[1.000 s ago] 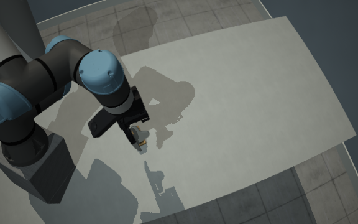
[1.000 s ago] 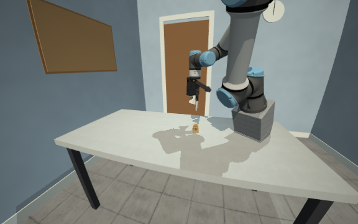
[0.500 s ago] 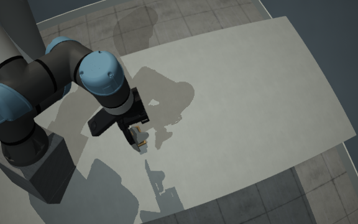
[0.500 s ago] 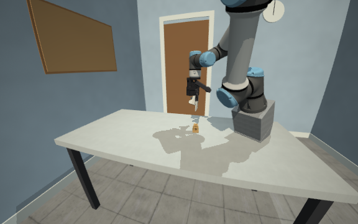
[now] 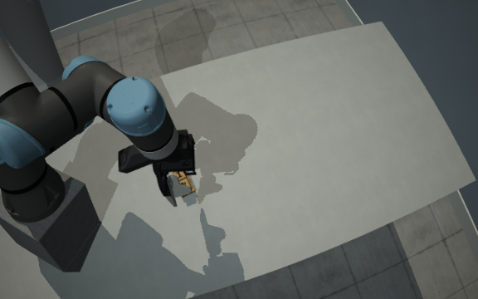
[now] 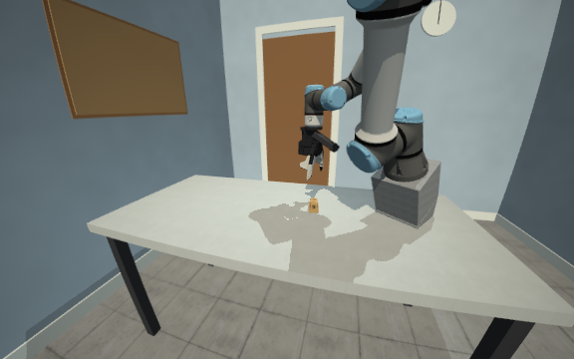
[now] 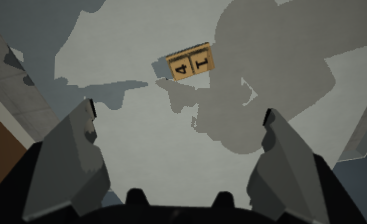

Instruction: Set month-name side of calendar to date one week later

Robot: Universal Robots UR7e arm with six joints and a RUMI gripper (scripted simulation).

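Note:
A small wooden block calendar point(image 7: 190, 64) sits on the white table. In the wrist view two cubes rest side by side in its tray, their top faces showing a 4 point(image 7: 181, 67) and a 1 point(image 7: 202, 63). My gripper point(image 7: 181, 105) is open and empty, high above the table, with the calendar ahead of the fingertips. In the top view the calendar point(image 5: 184, 183) is partly hidden behind my fingers point(image 5: 173, 188). In the exterior view the calendar point(image 6: 313, 204) stands on the table below my gripper point(image 6: 312, 167). The side with the month's name is not readable.
The robot's grey base block point(image 6: 407, 194) stands on the table to the right of the calendar. The table's edges, a door point(image 6: 294, 107) and a wall board point(image 6: 115, 67) show in the exterior view.

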